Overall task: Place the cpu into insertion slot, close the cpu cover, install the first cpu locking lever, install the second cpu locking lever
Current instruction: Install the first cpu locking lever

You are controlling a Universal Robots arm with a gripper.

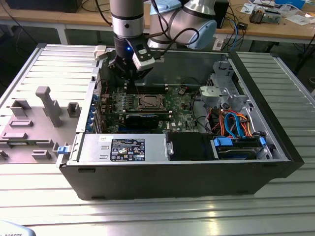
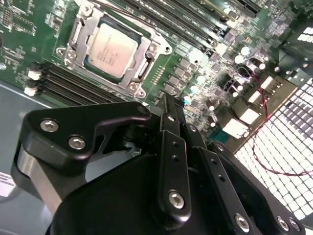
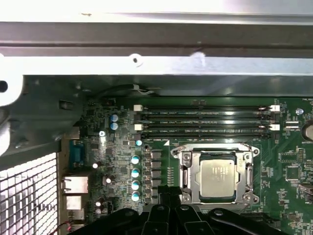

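The cpu (image 3: pixel 218 175) (image 2: pixel 108 48), silver-topped, lies flat in the insertion slot (image 3: pixel 183 157) (image 2: pixel 73 54) on the green board. The cpu cover (image 3: pixel 194 176) (image 2: pixel 143 72) lies down around it as a metal frame. A thin wire lever (image 3: pixel 210 145) runs along one side of the socket. My gripper (image 3: pixel 168 194) (image 2: pixel 168 101) hangs above the board beside the socket, apart from it, its black fingers (image 2: pixel 171 147) shut together on nothing. In the exterior view the gripper (image 1: pixel 129 82) is just behind and to the left of the socket (image 1: pixel 149 102).
The board sits inside an open computer case (image 1: pixel 275 162). Black memory slots (image 3: pixel 205 120) run beside the socket. A long black card (image 1: pixel 142 119), a power supply (image 1: pixel 123 147) and a drive cage with coloured cables (image 1: pixel 236 125) crowd the front. A grey fixture (image 1: pixel 49 105) stands outside, left.
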